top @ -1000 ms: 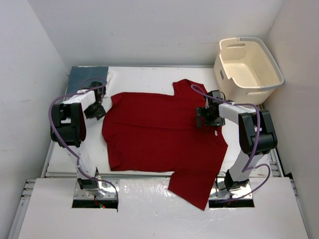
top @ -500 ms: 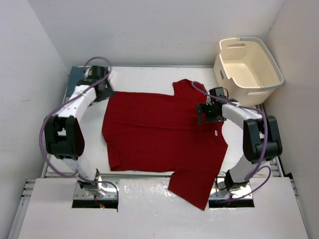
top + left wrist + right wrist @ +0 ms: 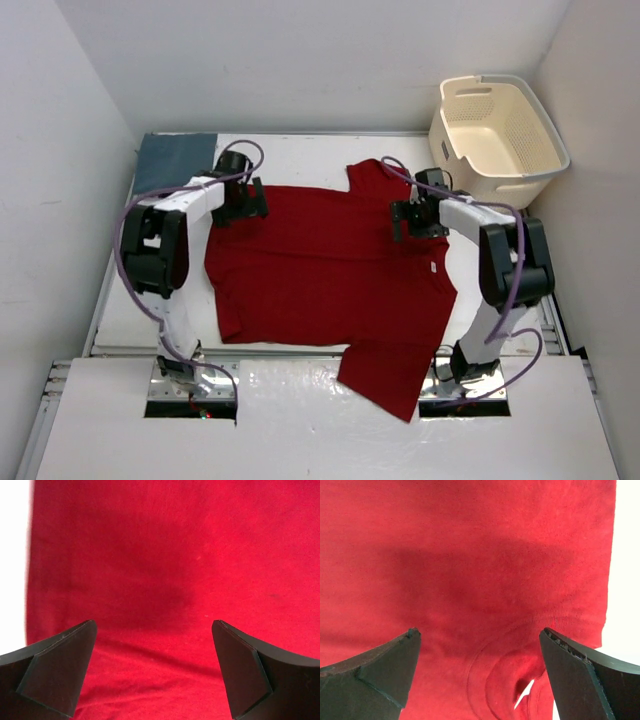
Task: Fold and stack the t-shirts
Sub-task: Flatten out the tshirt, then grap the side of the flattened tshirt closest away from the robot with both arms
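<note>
The table (image 3: pixel 300 150) carries a bright red shirt (image 3: pixel 330 270) spread flat across its middle, collar toward the right edge and one sleeve trailing past the near edge. A cream basket (image 3: pixel 470 160) stands at the far right corner, and a blue-grey shirt (image 3: pixel 175 160) lies at the far left corner. The red cloth looks light, soft and limp, so it is best pinched at a hem corner and a shoulder. The left gripper (image 3: pixel 250 203) and right gripper (image 3: pixel 405 218) hang there, jaws wide apart, holding nothing.

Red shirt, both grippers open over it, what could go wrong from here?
The red shirt has a corner lying past the near edge of the table; a fold may drag or snag it. The right gripper sits by the collar, so it may pinch one layer only.
</note>
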`<state>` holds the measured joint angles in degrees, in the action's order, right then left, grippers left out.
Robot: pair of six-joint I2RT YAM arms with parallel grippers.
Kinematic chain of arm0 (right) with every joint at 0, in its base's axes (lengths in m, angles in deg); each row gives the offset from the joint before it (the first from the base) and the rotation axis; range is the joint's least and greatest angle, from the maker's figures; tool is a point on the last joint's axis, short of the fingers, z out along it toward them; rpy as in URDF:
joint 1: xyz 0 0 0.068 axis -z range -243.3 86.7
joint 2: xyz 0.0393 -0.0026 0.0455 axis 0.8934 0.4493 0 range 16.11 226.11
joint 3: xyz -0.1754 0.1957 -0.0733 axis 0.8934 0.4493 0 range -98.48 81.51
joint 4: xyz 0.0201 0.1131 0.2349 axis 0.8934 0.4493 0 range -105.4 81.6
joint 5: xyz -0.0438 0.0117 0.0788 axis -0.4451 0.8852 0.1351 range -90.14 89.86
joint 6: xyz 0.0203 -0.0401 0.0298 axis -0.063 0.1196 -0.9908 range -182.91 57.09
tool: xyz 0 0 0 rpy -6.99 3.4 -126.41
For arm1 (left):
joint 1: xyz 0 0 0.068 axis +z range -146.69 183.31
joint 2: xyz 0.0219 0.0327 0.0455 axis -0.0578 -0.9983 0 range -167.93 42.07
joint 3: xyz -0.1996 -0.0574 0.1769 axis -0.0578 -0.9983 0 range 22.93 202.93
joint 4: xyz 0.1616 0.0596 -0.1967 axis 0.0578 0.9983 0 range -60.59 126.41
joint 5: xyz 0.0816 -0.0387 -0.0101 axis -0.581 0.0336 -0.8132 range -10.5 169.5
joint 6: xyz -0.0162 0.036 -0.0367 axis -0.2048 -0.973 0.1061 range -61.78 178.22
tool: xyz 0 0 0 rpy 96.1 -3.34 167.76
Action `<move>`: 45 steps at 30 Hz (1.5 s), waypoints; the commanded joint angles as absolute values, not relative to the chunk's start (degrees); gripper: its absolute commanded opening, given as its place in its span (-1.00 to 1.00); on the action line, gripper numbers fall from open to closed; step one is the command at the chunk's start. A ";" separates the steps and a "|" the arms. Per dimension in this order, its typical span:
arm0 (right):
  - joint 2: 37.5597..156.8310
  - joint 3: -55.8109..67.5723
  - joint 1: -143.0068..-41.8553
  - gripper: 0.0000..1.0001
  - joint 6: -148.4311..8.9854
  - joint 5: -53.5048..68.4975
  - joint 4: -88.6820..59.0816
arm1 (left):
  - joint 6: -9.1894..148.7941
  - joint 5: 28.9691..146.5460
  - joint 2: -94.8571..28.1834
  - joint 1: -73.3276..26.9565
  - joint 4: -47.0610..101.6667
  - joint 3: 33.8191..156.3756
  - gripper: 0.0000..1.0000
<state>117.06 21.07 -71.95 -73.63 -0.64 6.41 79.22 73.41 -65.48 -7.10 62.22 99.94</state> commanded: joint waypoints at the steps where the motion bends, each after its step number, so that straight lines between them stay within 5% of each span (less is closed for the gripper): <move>1: 121.74 16.22 -71.92 0.98 -76.00 -4.70 6.84 | 78.35 75.90 -68.05 -7.06 58.94 99.57 0.99; 12: 143.89 -8.35 -70.08 0.98 -74.51 -7.70 16.49 | 76.94 75.71 -83.68 -5.30 61.65 112.12 0.99; 23: 161.31 -43.72 -68.23 0.98 -71.96 -7.36 27.67 | 72.72 75.63 -96.18 -3.01 72.28 143.24 0.99; 31: 141.66 -25.73 -71.03 0.98 -65.29 -3.39 21.96 | 73.60 73.18 -79.59 -5.29 67.90 127.44 0.99; 37: 126.89 -9.41 -74.03 0.98 -67.12 -6.38 17.22 | 79.66 58.24 -69.13 -12.76 77.82 118.49 0.99; 45: 109.82 13.21 -73.94 0.98 -76.09 -11.13 9.92 | 86.43 61.56 -58.22 -21.20 80.38 98.97 0.99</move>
